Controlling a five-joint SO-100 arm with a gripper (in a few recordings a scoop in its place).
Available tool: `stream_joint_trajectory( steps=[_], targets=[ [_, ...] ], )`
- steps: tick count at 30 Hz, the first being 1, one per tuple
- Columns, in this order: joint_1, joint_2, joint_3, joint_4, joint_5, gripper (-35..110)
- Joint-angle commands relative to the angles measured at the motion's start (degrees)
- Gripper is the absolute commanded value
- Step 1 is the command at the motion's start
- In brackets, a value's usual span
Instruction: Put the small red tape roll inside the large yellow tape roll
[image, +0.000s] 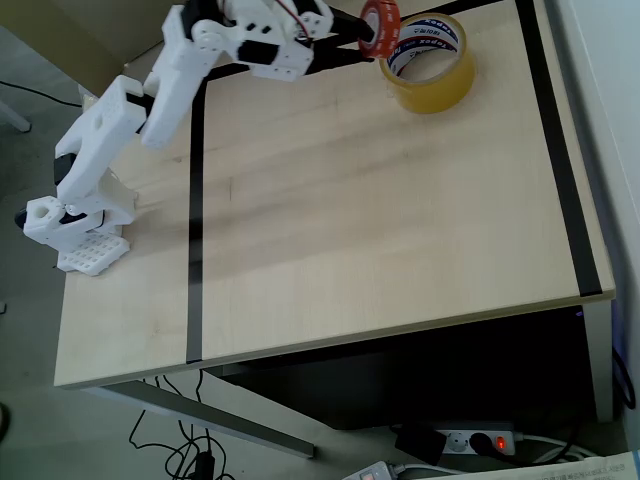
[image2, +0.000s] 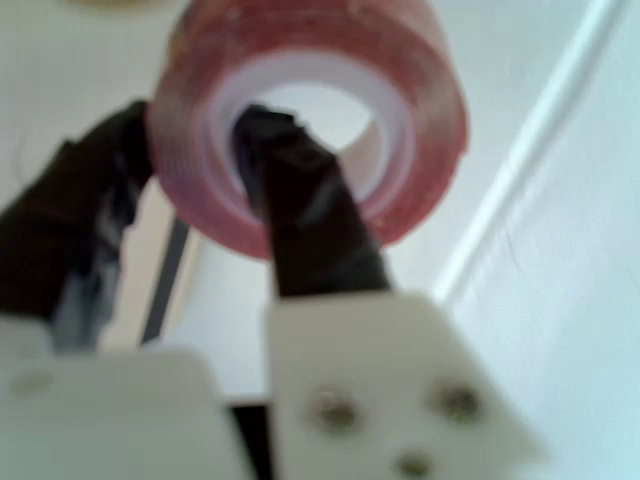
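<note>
Right now the gripper (image2: 200, 190) is clamped on the small red tape roll (image2: 310, 110) — in the wrist view one dark finger (image2: 300, 215) goes through the pale core and the other presses the outside of the ring, so it pinches just one wall. In the overhead view the red roll (image: 379, 24) is held up at the far edge of the table (image: 380, 220), just at the left rim of the large yellow tape roll (image: 430, 62), which lies flat with its printed white core facing up. From where I stand it looks short of the opening, not squarely over it. Let go here and the red roll could land on the yellow rim and tip off — or roll away over the table edge close behind. The finger inside the core could also drag the roll along when the jaws part.
</note>
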Motion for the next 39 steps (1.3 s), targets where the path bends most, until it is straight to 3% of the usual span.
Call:
stream_joint_trajectory(
  steps=[1,6,14,20,22,26,30,35,39],
  targets=[
    [-1.0,2.0,-5.7,-4.0,0.7,0],
    [-0.7,-1.6,-5.7,-6.7,0.7,1],
    [-1.3,-4.7,-5.7,-6.9,0.7,21],
    [-0.9,-4.5,-5.7,-5.1,0.7,25],
    [0.0,-3.2,-5.7,-2.5,0.4,25],
    [4.6,0.5,-5.6,8.5,-0.3,1],
    [12.7,3.9,-5.4,23.7,-0.5,0],
    [20.2,30.8,24.8,24.3,-0.9,0],
    [19.9,53.1,43.7,24.3,-1.8,0]
  ],
)
